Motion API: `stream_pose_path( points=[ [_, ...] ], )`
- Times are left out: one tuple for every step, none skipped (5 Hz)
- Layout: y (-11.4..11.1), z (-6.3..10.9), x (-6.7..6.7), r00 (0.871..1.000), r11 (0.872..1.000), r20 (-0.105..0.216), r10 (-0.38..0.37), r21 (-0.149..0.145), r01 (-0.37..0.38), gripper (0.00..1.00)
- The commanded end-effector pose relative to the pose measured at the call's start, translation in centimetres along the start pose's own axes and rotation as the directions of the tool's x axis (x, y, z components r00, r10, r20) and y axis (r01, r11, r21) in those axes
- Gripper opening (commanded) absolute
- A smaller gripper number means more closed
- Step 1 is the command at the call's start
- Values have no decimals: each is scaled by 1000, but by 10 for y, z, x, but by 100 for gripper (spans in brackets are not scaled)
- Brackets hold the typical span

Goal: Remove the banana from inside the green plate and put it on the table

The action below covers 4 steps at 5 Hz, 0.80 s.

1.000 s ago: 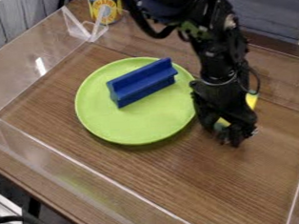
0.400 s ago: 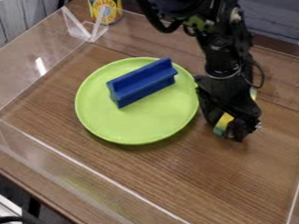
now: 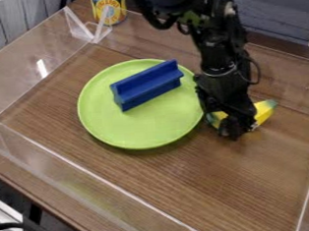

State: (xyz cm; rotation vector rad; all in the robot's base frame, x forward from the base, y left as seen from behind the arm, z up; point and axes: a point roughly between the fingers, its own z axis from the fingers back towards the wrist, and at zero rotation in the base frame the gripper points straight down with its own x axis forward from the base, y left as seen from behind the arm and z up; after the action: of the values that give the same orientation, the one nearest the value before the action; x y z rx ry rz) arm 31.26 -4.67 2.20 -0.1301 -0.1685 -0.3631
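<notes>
The banana (image 3: 259, 112), small and yellow with a greenish end, lies on the brown table (image 3: 148, 187) just right of the green plate (image 3: 131, 124), outside its rim. My black gripper (image 3: 232, 123) points straight down over the banana's left part and hides most of it; the left tip and the right end show past the fingers. The fingers are dark and overlap the banana, so I cannot make out how wide the jaws stand or whether they grip it. A blue rectangular block (image 3: 148, 84) rests on the plate.
Clear acrylic walls (image 3: 36, 70) border the table on all sides. A yellow-labelled can (image 3: 106, 8) stands behind the far wall. Bare wood lies in front of the plate and to the right of the banana.
The gripper shifted a little up and left, toward the plate's rim. More of the banana now shows to the right of the fingers, lying on the table.
</notes>
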Motion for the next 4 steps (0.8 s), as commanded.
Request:
stream_pose_path(
  points=[
    [0,5,4,999,1000,24,23,-5,-23,0],
    [-5,1,4,999,999,25,46,-20,-45,0],
    [-11,5,-4,996,996,25,84,-32,-83,0],
    [-17,9,-11,992,992,26,123,-46,-121,0]
  ],
)
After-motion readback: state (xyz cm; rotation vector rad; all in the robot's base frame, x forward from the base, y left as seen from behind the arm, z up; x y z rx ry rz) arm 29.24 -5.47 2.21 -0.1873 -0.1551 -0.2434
